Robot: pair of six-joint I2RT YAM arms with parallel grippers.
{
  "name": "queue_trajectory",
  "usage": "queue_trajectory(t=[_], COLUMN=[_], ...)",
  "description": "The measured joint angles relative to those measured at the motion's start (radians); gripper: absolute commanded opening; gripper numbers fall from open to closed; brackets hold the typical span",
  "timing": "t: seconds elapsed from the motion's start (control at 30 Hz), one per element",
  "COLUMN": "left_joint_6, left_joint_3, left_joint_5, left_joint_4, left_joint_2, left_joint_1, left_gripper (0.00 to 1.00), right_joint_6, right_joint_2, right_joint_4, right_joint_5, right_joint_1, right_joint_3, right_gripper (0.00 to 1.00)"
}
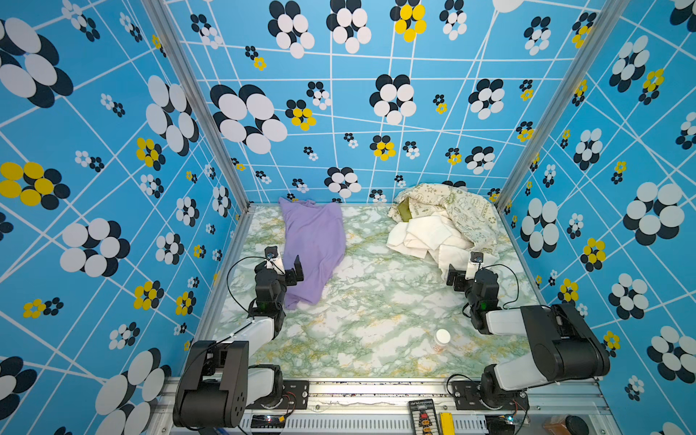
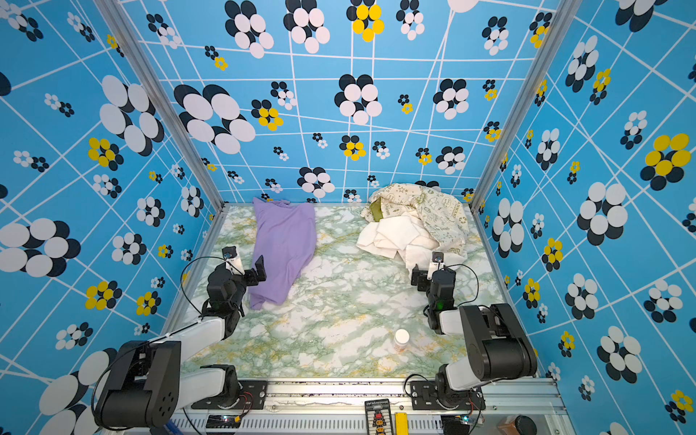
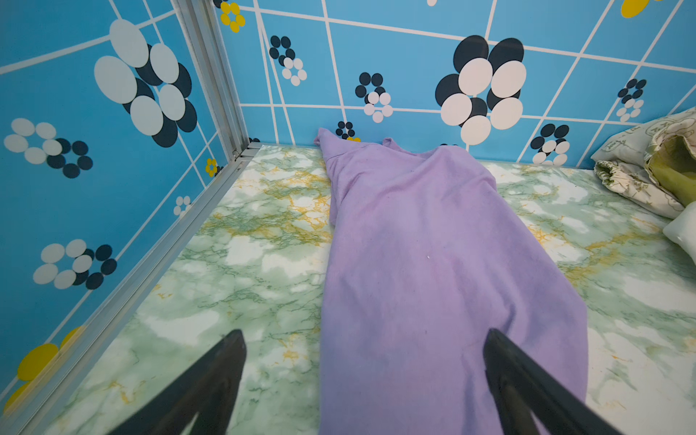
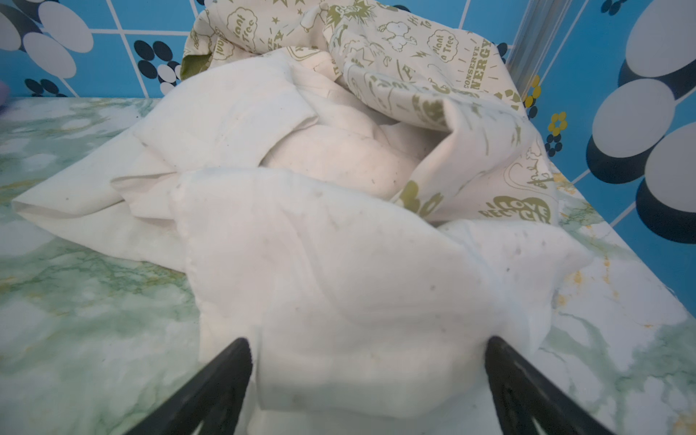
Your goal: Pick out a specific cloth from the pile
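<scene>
The main risk lies with the right end effector [image 4: 367,342]. Its jaws stand wide apart and hold nothing, but a fold of the cream-white cloth [image 4: 339,263] sits between them, so closing here would likely take the wrong fabric from the pile [image 1: 444,222]. The left end effector [image 3: 363,339] is also fully open and empty, straddling one long edge of the lilac cloth [image 1: 314,244]. A pinch there could catch only a thin layer and slip, or drag the cloth along the desk [image 1: 376,301] rather than lift it. The lilac cloth lies on the left half of the desk, well apart from the pile in the far right corner. It is plain, thin and limp, stretched out flat with soft wrinkles, its far end bunched against the back wall.
</scene>
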Motion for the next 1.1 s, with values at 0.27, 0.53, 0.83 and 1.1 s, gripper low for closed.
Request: queue_trajectory(t=[0.27,0.53,0.83,1.1], left_joint_6=[0.000,0.004,0.008,0.008], left_joint_3=[-0.019,-0.019,0.056,0.056], left_joint_5=[0.001,0.008,0.008,0.008], left_joint_4=[0.105,0.224,0.154,0.135], left_joint_2=[0.123,0.298,0.299,0.299], left_joint_1=[0.000,0.000,0.000,0.000], left_gripper=[0.99,0.99,0.99,0.99], right_joint_6=[-0.006,0.001,0.002,0.002], right_joint_2=[0.010,0.010,0.010,0.010], right_joint_4=[-0.006,-0.032,-0.037,-0.037], right_joint_5=[-0.003,0.040,0.045,0.048], right_joint_1=[-0.001,-0.001,-0.002,-0.003], right_joint_3=[0.031,0.057,0.059,0.061], right_gripper=[0.99,0.99,0.99,0.99])
